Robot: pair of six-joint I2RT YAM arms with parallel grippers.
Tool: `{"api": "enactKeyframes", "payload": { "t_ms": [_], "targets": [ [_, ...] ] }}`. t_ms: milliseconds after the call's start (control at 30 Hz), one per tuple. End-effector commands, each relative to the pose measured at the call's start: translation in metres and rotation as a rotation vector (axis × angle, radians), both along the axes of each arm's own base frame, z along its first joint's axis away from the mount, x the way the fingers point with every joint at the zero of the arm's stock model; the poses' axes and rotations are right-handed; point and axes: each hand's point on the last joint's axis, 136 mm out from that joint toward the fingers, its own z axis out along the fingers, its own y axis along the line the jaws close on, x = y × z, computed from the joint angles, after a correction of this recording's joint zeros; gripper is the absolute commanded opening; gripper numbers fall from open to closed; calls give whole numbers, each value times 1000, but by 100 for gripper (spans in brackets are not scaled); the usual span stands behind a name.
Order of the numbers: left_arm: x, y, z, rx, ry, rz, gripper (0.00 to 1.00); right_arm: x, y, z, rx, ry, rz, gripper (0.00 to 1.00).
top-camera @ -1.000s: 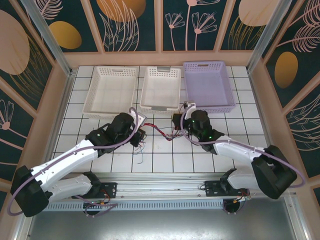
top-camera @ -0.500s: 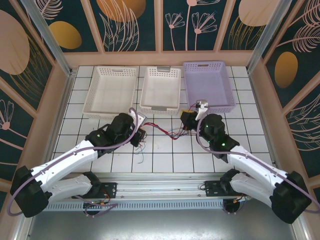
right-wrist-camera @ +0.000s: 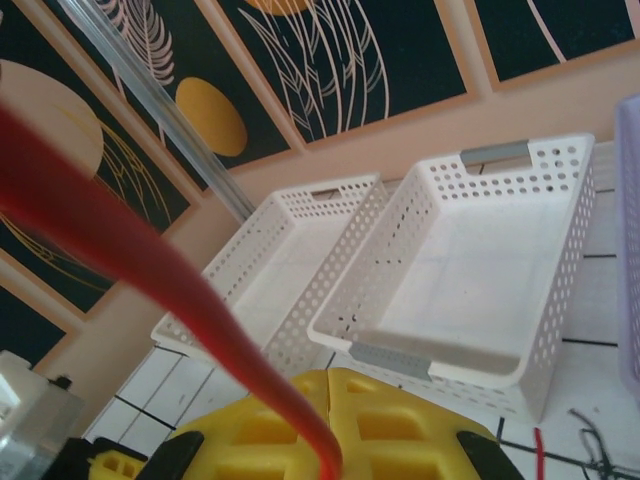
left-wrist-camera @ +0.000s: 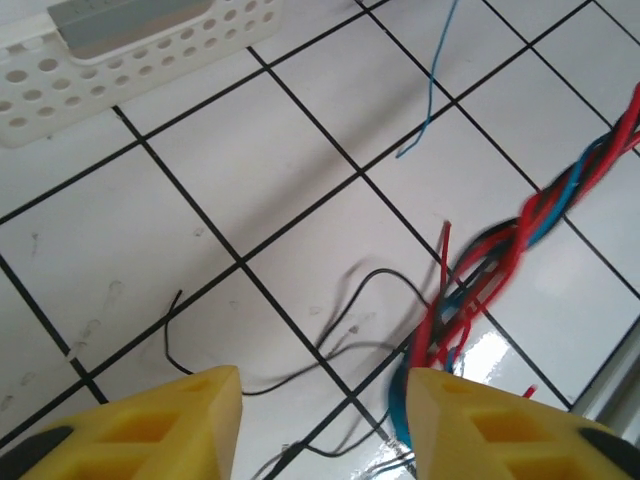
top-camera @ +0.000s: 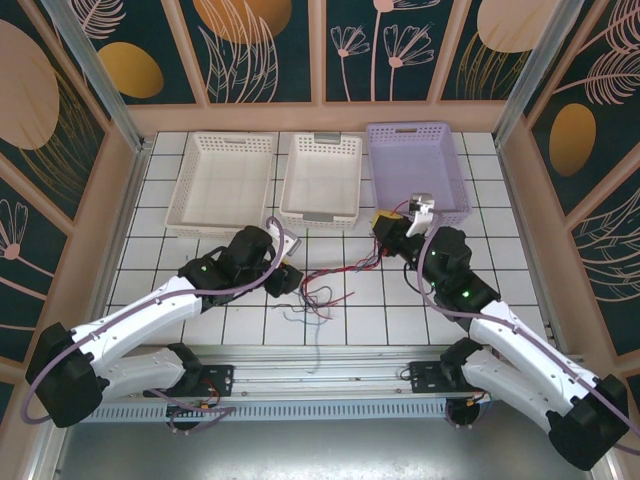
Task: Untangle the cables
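Left gripper (left-wrist-camera: pixel 320 400) jaws apart, empty, above tiles (left-wrist-camera: pixel 250 170). Right gripper (right-wrist-camera: pixel 335 395) clamped on red cable (right-wrist-camera: pixel 150 260). Cables (top-camera: pixel 322 290) sprawl just in front of middle basket (top-camera: pixel 318 216), between the grippers.

- You have bare tiles on the counter (top-camera: pixel 150 250) left of the left arm, and more to the right of the right arm.
- The cables (top-camera: pixel 322 290) sprawl over the middle tiles between the arms. A twisted red-and-blue bundle rises to the right pincer (top-camera: pixel 383 225), which is clamped on it, so crossing the centre meets wire.
- Your left pincer (left-wrist-camera: pixel 320 390) hangs low over the tiles with jaws apart, loose strands just beside it.
- The left white basket (top-camera: pixel 225 180), middle white basket (top-camera: pixel 322 180) and lilac basket (top-camera: pixel 418 170) wall off the far edge, with narrow gaps between them.
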Motion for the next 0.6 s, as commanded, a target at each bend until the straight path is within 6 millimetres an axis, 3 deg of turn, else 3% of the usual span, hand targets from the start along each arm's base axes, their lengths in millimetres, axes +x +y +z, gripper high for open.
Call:
{"api": "enactKeyframes", "payload": {
  "t_ms": [0,133,267,533,567],
  "targets": [
    [-3,-10,18,-72,22,-2,51,1,3,31,23,-52,21,0],
    [-11,-20,30,-203,108,42,54,6,4,35,8,-51,11,0],
    [-31,-37,37,-364,138,4,57,16,-2,40,9,-47,-27,0],
    [-68,-80,41,-424,139,-155,59,47,10,61,10,-12,-37,0],
    [-72,-85,39,-412,139,-177,59,56,3,63,11,-8,-64,0]
  ]
}}
